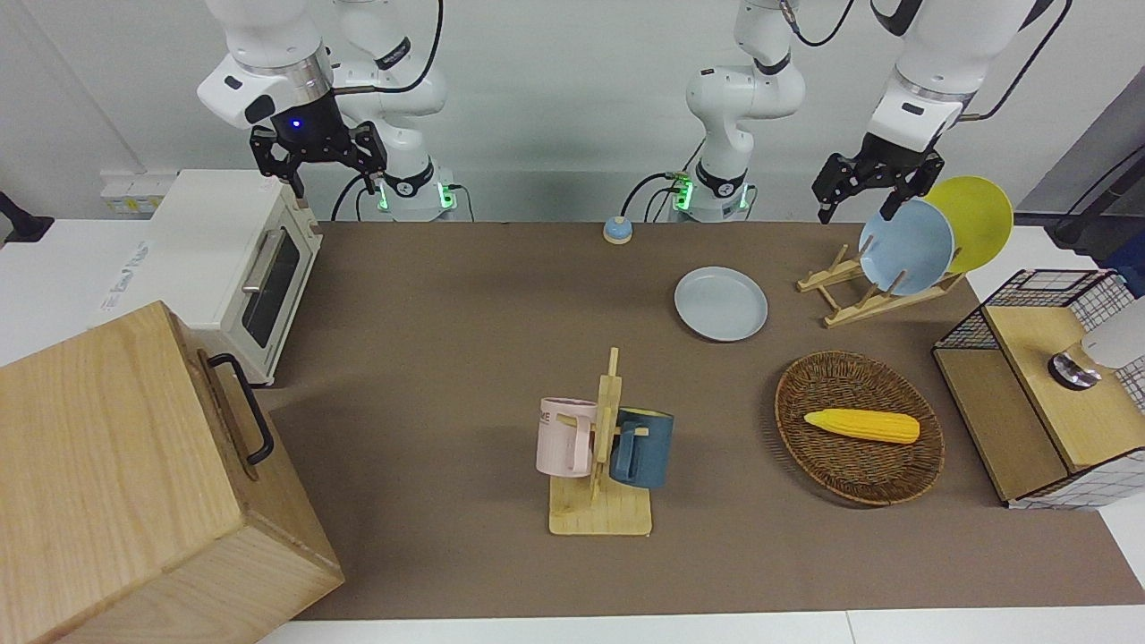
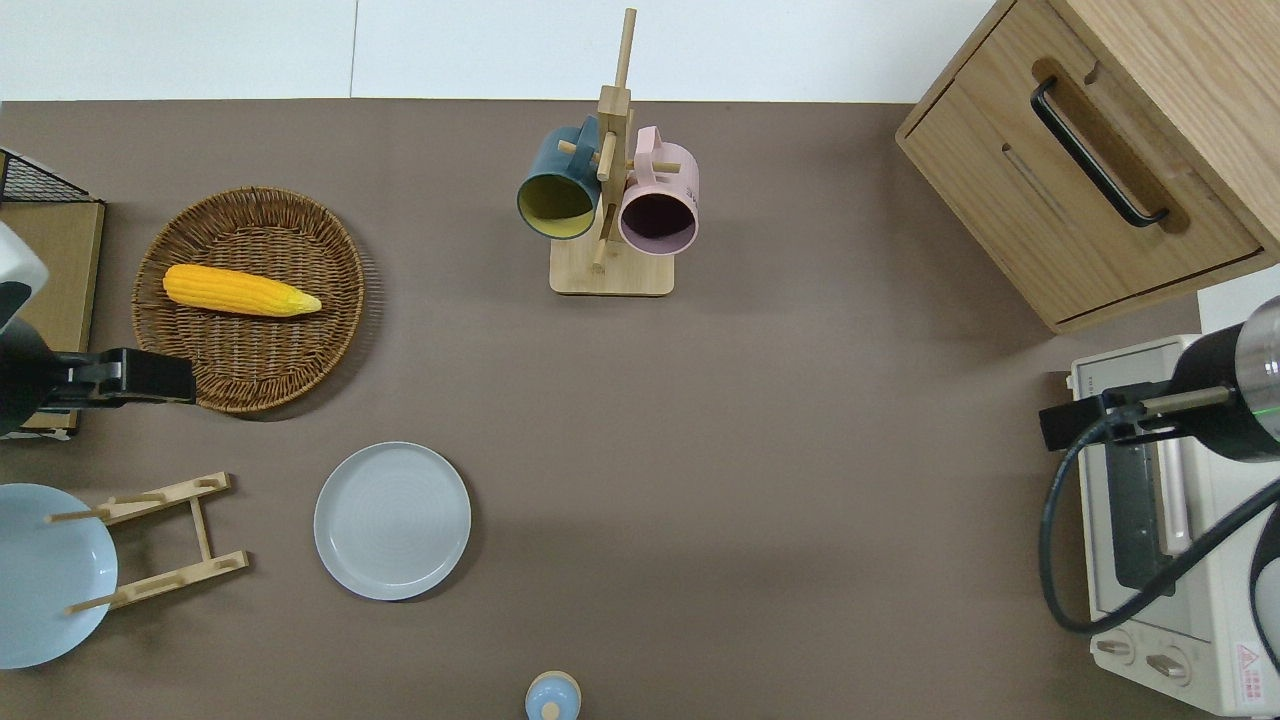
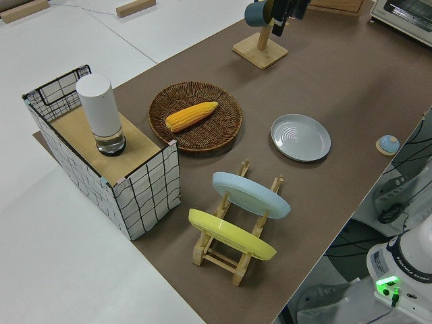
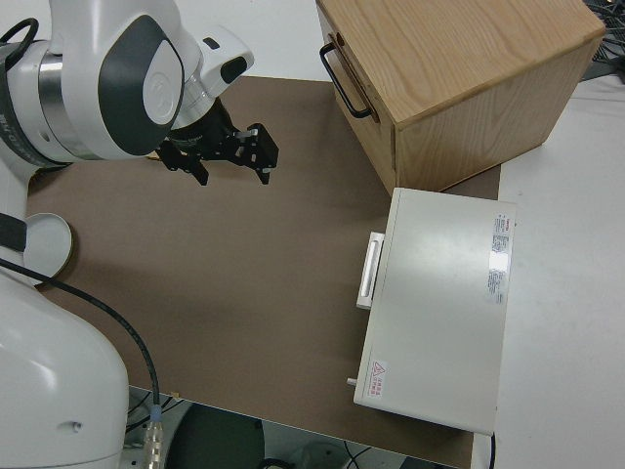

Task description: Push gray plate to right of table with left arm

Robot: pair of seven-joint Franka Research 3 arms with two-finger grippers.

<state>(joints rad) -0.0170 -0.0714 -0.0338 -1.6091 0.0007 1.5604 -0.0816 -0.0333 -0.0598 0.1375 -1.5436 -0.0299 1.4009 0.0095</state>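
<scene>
The small blue knob (image 2: 552, 697) sat nearest the robots, at the desk's (image 1: 447, 358) robot-side edge. Just farther out lay the gray plate (image 2: 392, 521), flat on the bare brown top, untouched, with the wooden dish rack (image 2: 160, 543) beside it toward the left arm's end; that rack held a sky-blue plate (image 1: 905, 247) and a yellow plate (image 1: 975, 219). Farther still came the wicker basket (image 2: 300, 345) with its corn cob (image 2: 240, 290), and farthest the mug tree (image 2: 608, 215).

The left tool (image 1: 863, 188) hung in the air with its fingers apart and nothing between them, at the left arm's end of the desk over the edge of the basket, well apart from the gray plate. The right tool (image 1: 318, 152) was parked, fingers also apart.

The push had apparently not begun; this looked like the approach step. The next move would call for bringing the left tool down beside the plate's rim on the rack side, low enough to meet the shallow rim, then sweeping it toward the right arm's end, where the desk lay open up to the toaster oven (image 1: 233, 268).
</scene>
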